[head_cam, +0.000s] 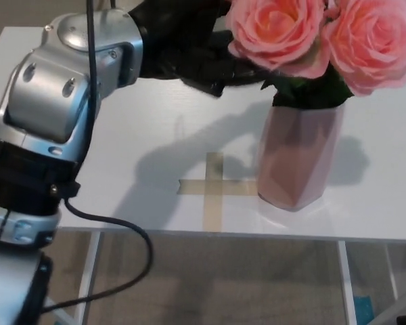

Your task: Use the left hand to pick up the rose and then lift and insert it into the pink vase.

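Beside tape cross [213,187], pink vase [299,159]

The worktop [155,122] is plain white, with a cross of beige tape [213,188] on it. The pink vase [299,159] is pale matte pink with a faceted surface, so some faces look a little darker than others. The rose [277,30] is salmon pink, lighter at the edges of its petals, and a second rose [375,40] beside it has the same colour. Their leaves [311,91] are very dark green. The left robot hand [189,44] is black. The left arm [61,101] has a shiny silver shell, with a black band lower down and a black cable [122,230]. The floor [223,277] under the worktop is grey-brown.
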You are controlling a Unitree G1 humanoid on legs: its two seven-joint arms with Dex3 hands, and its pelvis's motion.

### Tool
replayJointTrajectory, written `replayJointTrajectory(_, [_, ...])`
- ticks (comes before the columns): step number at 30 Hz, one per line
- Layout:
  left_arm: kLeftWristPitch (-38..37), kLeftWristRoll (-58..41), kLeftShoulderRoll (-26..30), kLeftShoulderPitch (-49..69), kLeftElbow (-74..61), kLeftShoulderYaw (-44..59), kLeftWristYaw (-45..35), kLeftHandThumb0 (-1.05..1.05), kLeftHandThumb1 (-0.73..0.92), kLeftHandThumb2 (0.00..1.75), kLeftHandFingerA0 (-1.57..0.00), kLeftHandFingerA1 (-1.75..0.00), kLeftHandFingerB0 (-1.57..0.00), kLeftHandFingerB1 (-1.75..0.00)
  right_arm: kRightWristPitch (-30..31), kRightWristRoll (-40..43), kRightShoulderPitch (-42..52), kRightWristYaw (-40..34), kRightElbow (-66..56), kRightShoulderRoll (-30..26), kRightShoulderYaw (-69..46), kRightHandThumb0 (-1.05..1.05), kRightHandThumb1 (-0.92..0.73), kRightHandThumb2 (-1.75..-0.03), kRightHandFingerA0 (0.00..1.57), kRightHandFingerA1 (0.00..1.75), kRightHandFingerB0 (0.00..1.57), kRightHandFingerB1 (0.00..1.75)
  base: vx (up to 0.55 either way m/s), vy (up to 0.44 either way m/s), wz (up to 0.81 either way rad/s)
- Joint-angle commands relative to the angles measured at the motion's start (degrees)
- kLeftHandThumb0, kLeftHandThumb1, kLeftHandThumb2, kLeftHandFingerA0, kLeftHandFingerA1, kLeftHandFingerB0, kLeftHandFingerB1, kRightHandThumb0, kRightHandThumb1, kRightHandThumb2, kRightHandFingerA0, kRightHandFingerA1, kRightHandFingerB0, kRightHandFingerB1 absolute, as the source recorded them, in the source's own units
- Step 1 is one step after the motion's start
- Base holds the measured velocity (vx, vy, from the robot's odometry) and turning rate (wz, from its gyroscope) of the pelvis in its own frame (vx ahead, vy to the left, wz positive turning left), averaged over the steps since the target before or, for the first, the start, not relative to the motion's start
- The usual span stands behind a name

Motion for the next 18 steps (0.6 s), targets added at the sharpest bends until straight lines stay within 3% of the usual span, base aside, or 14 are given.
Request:
replayJointTrajectory(1, [-5.9, 5.3, 5.2, -3.6, 3.0, -7.5, -11.2, -0.69, 0.4, 0.8, 0.0, 0.0, 0.0, -0.02, 0.4, 0.6, 0.5, 1.0, 0.1, -0.2, -0.2, -0.27, -0.62, -0.59, 0.71, 0.44, 0.59, 0.41, 0.0, 0.0, 0.0])
replayJointTrajectory(4, [-6.3, 5.0, 5.6, -4.1, 3.5, -8.2, -11.5, -0.69, 0.4, 0.8, 0.0, 0.0, 0.0, -0.02, 0.3, 0.6, 0.5, 1.1, 0.1, -0.2, -0.2, -0.27, -0.62, -0.59, 0.71, 0.44, 0.59, 0.41, 0.0, 0.0, 0.0])
replayJointTrajectory(5, [-6.3, 7.8, 6.9, -4.3, 2.5, -11.8, -12.2, -0.82, 0.39, 0.6, 0.0, -0.09, 0.0, -0.02, 0.3, 0.7, 0.5, 1.0, 0.2, -0.1, -0.4, -0.27, -0.62, -0.58, 0.71, 0.44, 0.59, 0.41, 0.0, 0.0, 0.0])
replayJointTrajectory(6, [-6.6, 8.2, 7.3, -4.4, 2.6, -12.5, -12.7, -0.64, 0.37, 0.8, 0.0, -0.06, 0.0, -0.03, 0.3, 0.7, 0.5, 0.9, 0.2, -0.1, -0.4, -0.27, -0.62, -0.58, 0.71, 0.44, 0.6, 0.41, 0.0, 0.0, 0.0])
replayJointTrajectory(7, [-7.0, 8.4, 7.6, -4.5, 3.0, -13.2, -13.2, -0.64, 0.37, 0.8, 0.0, -0.06, 0.0, -0.03, 0.2, 0.7, 0.5, 0.8, 0.2, -0.2, -0.4, -0.27, -0.62, -0.58, 0.71, 0.44, 0.6, 0.41, 0.0, 0.0, 0.0])
replayJointTrajectory(8, [-7.6, 8.8, 8.0, -4.8, 3.5, -14.0, -14.0, -0.82, 0.36, 0.62, -0.1, -0.28, 0.0, -0.01, 0.3, 0.7, 0.4, 0.9, 0.2, -0.1, -0.4, -0.27, -0.63, -0.58, 0.72, 0.44, 0.6, 0.41, 0.0, 0.0, 0.0])
replayJointTrajectory(9, [-8.4, 9.6, 8.5, -5.2, 4.2, -15.0, -15.0, -0.82, 0.36, 0.62, -0.1, -0.28, 0.0, -0.01, 0.5, 0.7, 0.1, 1.0, 0.2, -0.1, -0.4, -0.27, -0.63, -0.58, 0.72, 0.44, 0.6, 0.41, 0.0, 0.0, 0.0])
replayJointTrajectory(10, [-8.3, 9.9, 8.6, -5.5, 4.5, -15.4, -15.2, -0.63, 0.38, 0.8, -0.13, -0.34, 0.0, 0.0, 0.5, 0.5, 0.1, 0.9, 0.3, -0.2, -0.3, -0.27, -0.63, -0.58, 0.72, 0.44, 0.6, 0.41, 0.0, 0.0, 0.0])
replayJointTrajectory(16, [-7.8, 10.8, 8.7, -5.7, 5.3, -15.5, -16.4, -0.63, 0.37, 0.79, -0.13, -0.35, 0.0, 0.0, 0.7, 0.4, 0.1, 0.9, 0.3, -0.2, -0.1, -0.27, -0.63, -0.58, 0.72, 0.44, 0.61, 0.41, 0.0, 0.0, 0.0])
replayJointTrajectory(17, [-7.4, 10.6, 8.6, -5.4, 5.4, -15.0, -16.3, -0.84, 0.36, 0.6, -0.25, -0.36, 0.0, 0.0, 0.8, 0.3, 0.0, 1.1, 0.4, -0.3, 0.0, -0.27, -0.63, -0.58, 0.72, 0.44, 0.61, 0.41, 0.0, 0.0, 0.0])
replayJointTrajectory(18, [-7.4, 10.7, 8.5, -5.4, 5.5, -14.8, -16.4, -0.84, 0.36, 0.6, -0.25, -0.36, 0.0, 0.0, 0.8, 0.3, 0.0, 1.1, 0.4, -0.3, 0.0, -0.27, -0.63, -0.58, 0.72, 0.44, 0.61, 0.41, 0.0, 0.0, 0.0])
